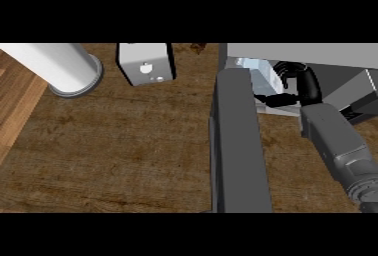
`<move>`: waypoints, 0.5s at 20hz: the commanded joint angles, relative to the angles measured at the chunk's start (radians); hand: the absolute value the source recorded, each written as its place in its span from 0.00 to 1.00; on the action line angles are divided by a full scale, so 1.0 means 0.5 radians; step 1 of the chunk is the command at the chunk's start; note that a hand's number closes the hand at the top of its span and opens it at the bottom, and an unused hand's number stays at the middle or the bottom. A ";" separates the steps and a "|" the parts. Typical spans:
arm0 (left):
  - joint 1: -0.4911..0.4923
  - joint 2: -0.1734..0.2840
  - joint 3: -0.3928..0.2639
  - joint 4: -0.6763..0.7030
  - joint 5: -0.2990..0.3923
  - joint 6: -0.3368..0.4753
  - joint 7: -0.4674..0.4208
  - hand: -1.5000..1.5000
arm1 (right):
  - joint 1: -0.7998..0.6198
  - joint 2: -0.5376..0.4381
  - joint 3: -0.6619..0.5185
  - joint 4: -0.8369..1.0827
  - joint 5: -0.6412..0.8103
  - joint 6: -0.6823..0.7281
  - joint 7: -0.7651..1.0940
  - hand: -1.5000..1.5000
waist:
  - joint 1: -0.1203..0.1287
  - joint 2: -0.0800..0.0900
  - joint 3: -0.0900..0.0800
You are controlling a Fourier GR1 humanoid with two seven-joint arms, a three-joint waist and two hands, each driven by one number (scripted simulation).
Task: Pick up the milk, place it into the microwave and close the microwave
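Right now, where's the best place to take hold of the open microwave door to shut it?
Microwave door: take the near end, from its left face. It stands open toward you, hinged at the far end, so leverage is best at the near end.

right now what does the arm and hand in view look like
Only the right arm shows: a boxy grey forearm with a ribbed round cuff low down. The right hand is glossy black with segmented fingers on a curved black wrist. No cables or markings show. The left arm is out of view.

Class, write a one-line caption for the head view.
Right hand reaches inside the microwave, its door open.
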 commanded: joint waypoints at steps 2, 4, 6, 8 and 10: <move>-0.053 0.026 0.012 0.024 0.029 -0.019 -0.014 0.00 | -0.099 -0.050 -0.002 0.031 0.028 -0.214 0.106 1.00 | 0.068 0.021 0.000; -0.069 0.064 0.036 0.023 0.053 0.003 0.011 0.00 | -0.086 -0.094 -0.015 0.042 0.022 -0.226 0.105 1.00 | 0.070 0.032 0.003; -0.069 0.051 0.001 0.014 0.027 0.010 0.032 0.00 | -0.101 -0.121 -0.006 0.055 0.036 -0.241 0.129 1.00 | 0.078 0.042 0.004; -0.095 0.064 0.015 -0.018 0.028 0.008 0.020 0.00 | -0.087 -0.103 -0.006 0.065 0.041 -0.286 0.119 1.00 | 0.102 0.049 0.006; -0.130 0.085 0.004 0.009 0.028 0.013 0.032 0.00 | -0.153 -0.126 -0.012 0.053 0.041 -0.350 0.162 1.00 | 0.119 0.069 0.007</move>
